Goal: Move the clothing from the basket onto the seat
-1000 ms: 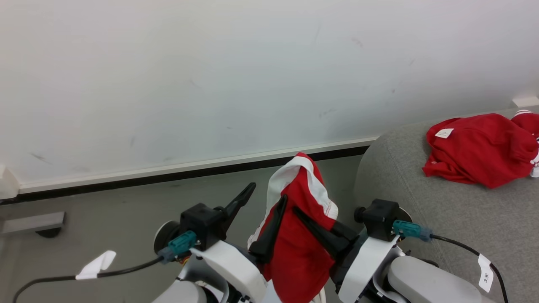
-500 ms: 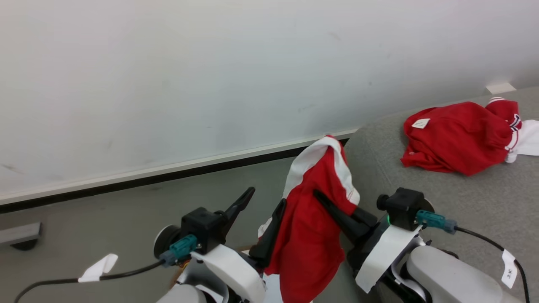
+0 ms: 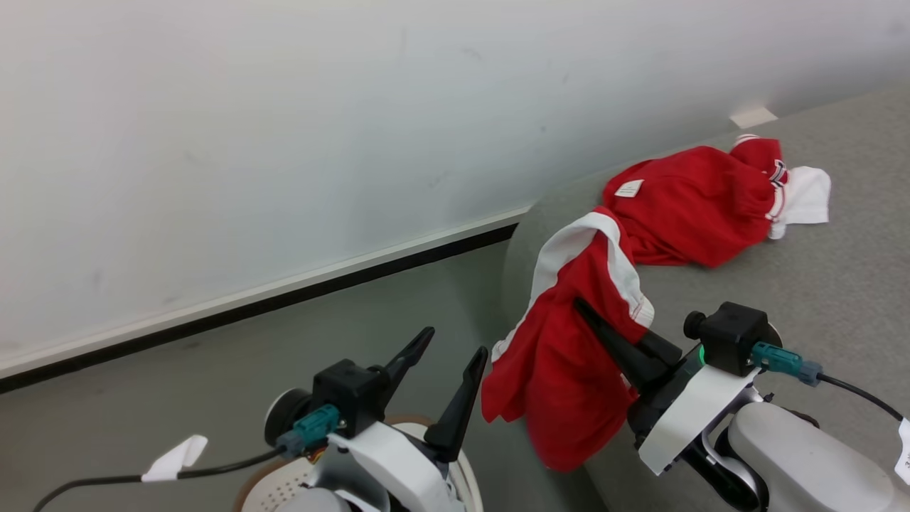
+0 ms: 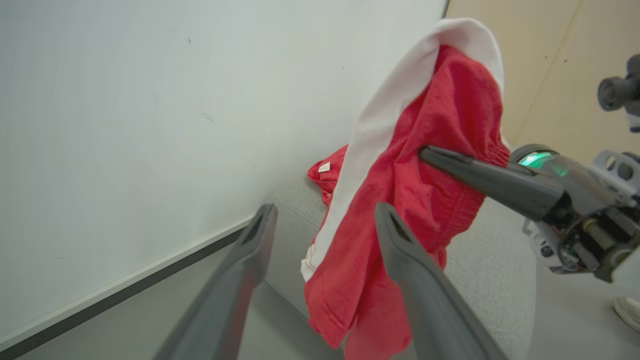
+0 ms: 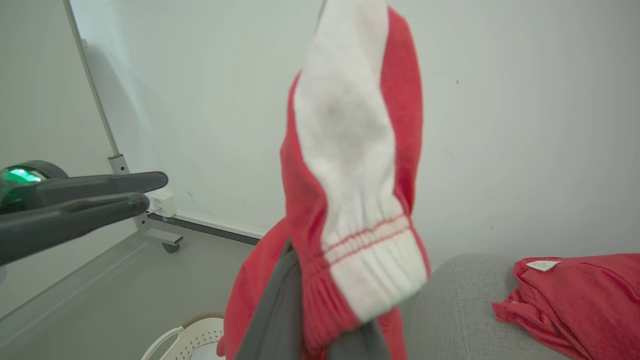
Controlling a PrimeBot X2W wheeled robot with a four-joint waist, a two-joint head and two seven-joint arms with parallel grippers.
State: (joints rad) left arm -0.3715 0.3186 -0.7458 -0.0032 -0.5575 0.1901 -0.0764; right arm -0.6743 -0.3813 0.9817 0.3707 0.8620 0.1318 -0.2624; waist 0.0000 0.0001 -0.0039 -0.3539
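My right gripper [image 3: 579,307] is shut on a piece of the clothing, red shorts with a white stripe [image 3: 569,355], which hang from its fingers over the left edge of the grey seat [image 3: 817,284]. In the right wrist view the shorts [image 5: 350,200] drape over the fingers. Another red garment [image 3: 697,206] with a white label lies crumpled further back on the seat. My left gripper [image 3: 455,343] stands open, holding nothing, just left of the hanging shorts [image 4: 425,200] and apart from them. Below my left arm the cream basket [image 3: 284,487] shows its brown rim.
A white wall [image 3: 284,142] with a black base strip runs behind the grey floor [image 3: 178,384]. A wheeled stand [image 5: 170,245] stands at the wall's foot. A person's shoe [image 4: 627,310] rests on the floor beyond the seat.
The head camera has swung right. My right gripper has carried the shorts rightward, off my left gripper's finger and toward the seat's edge. The left gripper stays open.
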